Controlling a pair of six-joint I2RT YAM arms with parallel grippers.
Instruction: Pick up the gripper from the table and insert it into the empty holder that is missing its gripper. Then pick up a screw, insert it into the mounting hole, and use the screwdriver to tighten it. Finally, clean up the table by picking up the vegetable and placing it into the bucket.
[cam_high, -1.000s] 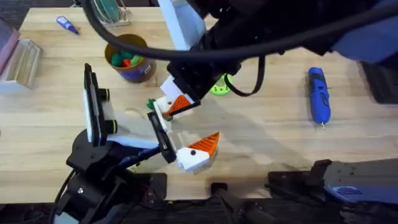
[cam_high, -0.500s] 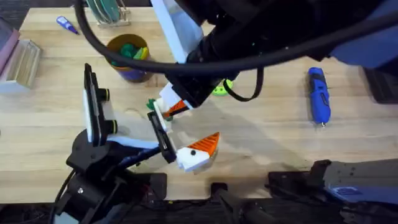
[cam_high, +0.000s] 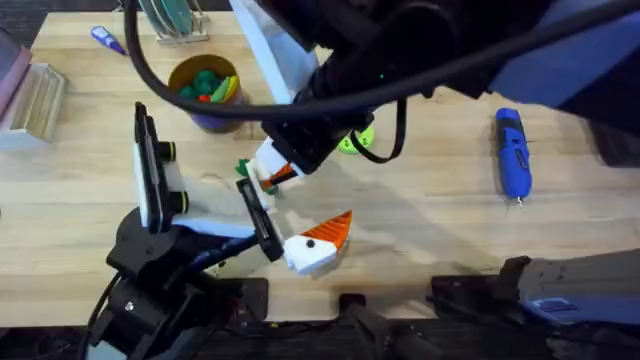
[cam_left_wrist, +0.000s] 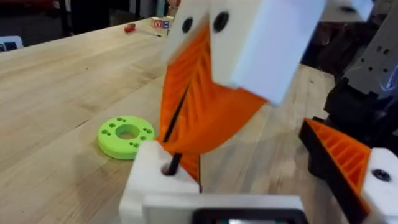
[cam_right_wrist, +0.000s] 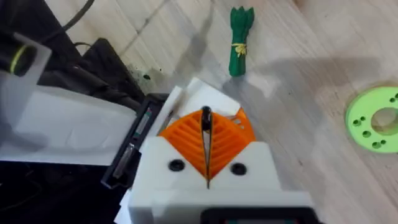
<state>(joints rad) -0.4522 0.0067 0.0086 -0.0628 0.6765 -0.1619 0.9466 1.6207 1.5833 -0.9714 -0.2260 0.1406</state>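
Wooden desk overhead: right claw raised beside the holder; screwdriver far right, bucket behind (toys inside). Left wrist: left claw spread, green disc beyond. Right wrist: right claw pinching a thin dark piece; vegetable lying nearby.

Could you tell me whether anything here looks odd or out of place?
The vegetable lies outside the bucket.
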